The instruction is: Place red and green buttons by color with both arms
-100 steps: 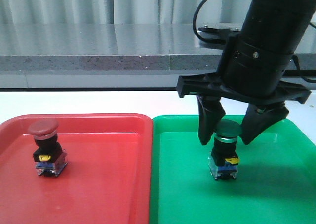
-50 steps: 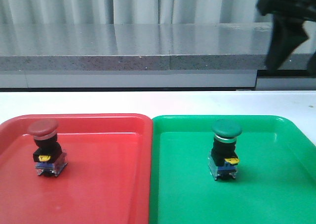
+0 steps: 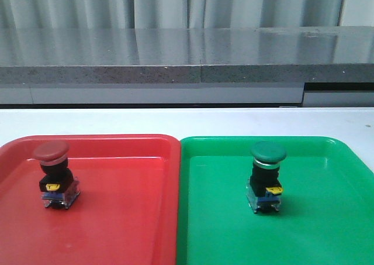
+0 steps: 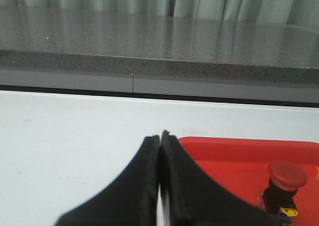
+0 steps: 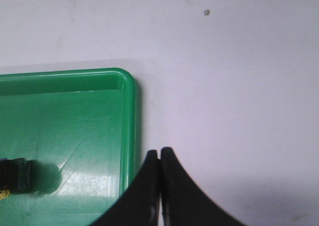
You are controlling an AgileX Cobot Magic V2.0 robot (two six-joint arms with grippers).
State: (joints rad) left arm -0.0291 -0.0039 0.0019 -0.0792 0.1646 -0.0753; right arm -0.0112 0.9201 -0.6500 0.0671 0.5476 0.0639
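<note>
Green button point(image 5: 15, 175) — cropped beside right gripper point(image 5: 159, 158)

A white table point(image 3: 175, 120) in front — behind it a grey speckled ledge point(image 3: 146, 72), then pale pleated curtains point(image 3: 163, 4), softly lit.

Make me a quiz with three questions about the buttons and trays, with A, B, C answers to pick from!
1. Where is the green button?
A. In the green tray
B. In the red tray
C. On the white table

2. How many buttons are in the red tray?
A. None
B. One
C. Two

3. How is the left gripper right now?
A. Wide open
B. Holding a button
C. Shut on nothing

Answers:
1. A, it stands upright inside the green tray.
2. B, only the red button stands there.
3. C, the left wrist view shows its jaws pressed together with nothing between them.
</note>
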